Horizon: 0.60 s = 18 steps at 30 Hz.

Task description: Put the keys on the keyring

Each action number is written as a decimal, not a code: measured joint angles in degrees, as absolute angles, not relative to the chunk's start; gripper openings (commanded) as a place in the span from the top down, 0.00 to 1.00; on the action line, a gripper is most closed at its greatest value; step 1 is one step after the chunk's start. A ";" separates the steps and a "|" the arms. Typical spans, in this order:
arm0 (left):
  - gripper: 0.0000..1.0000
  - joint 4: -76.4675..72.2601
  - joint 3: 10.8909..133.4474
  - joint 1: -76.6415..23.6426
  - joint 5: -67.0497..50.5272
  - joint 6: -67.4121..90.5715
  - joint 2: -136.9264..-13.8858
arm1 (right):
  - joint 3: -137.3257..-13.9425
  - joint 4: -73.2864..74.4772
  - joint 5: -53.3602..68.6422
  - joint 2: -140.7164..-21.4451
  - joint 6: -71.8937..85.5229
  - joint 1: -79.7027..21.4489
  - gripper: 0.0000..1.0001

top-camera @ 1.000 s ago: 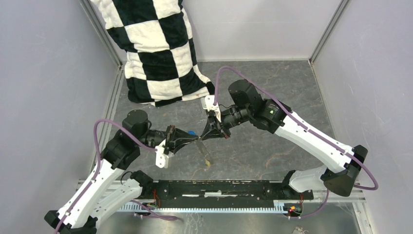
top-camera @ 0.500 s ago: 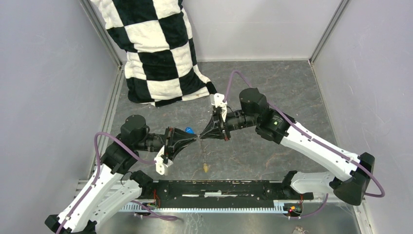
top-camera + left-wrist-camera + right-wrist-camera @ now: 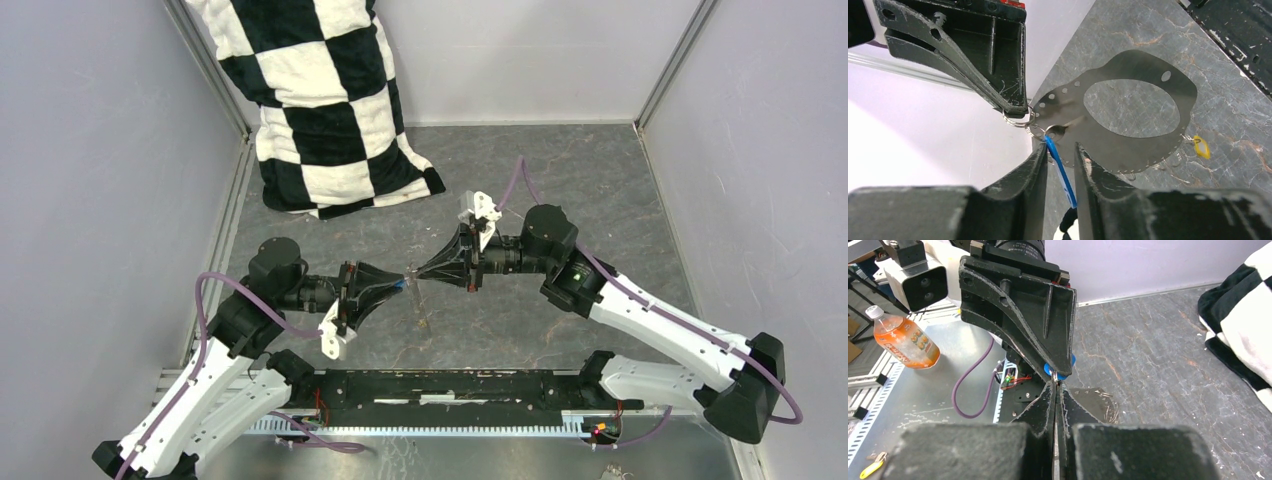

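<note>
The left gripper (image 3: pixel 1060 152) stands slightly apart, its two matte black plastic fingers, scuffed pale at the edges, leaving a narrow slot. In that slot lies the blue key (image 3: pixel 1062 172), seen edge-on as a thin blue strip of plastic. It runs up the gap with air on both sides, so neither finger visibly presses it. Its metal end points up to a small wire ring (image 3: pixel 1018 120). Tip to tip with it, the right gripper (image 3: pixel 1015 109) is closed, its ribbed black fingers tapering to a blunt point that pinches that wire ring. In the right wrist view its fingers meet with only a hairline seam between them.

From the ring hangs the keyring (image 3: pixel 1143 65), a thin, flat, dull grey oval band round one large oval opening. Small round holes are punched along its rim and fine wire curls line its lower edge. The yellow key (image 3: pixel 1201 148), a tiny glossy yellow loop, sits at the band's far edge, well apart from both grippers. From above the band shows only as a faint thin line below the meeting fingertips.

Beneath is the table (image 3: pixel 560 200), grey and veined like marble. A thick, nubbly black-and-white checked cloth (image 3: pixel 320 100) is heaped in its far left corner.
</note>
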<state>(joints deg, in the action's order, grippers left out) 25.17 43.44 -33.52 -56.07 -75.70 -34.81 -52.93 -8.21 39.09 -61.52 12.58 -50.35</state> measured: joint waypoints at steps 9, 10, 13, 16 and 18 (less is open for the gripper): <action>0.25 23.44 47.46 -33.50 -56.93 -58.72 -36.32 | -49.04 -14.85 36.77 -58.72 13.06 -50.09 1.00; 0.26 23.18 47.72 -33.52 -57.12 -56.40 -36.58 | -48.49 -16.08 36.45 -58.54 13.23 -50.06 1.00; 0.30 21.50 48.05 -33.52 -57.47 -48.95 -37.45 | -47.72 -18.00 35.97 -58.19 13.67 -50.04 1.00; 0.37 17.50 48.05 -33.50 -57.08 -40.60 -38.37 | -47.62 -19.51 35.94 -58.13 13.72 -49.89 1.00; 0.40 14.17 48.18 -33.50 -56.97 -35.09 -39.27 | -47.62 -19.57 35.97 -58.13 13.58 -49.84 1.00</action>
<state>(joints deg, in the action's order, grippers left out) 14.17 48.18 -33.50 -56.97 -35.09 -39.27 -47.62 -19.57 35.97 -58.13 13.58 -49.84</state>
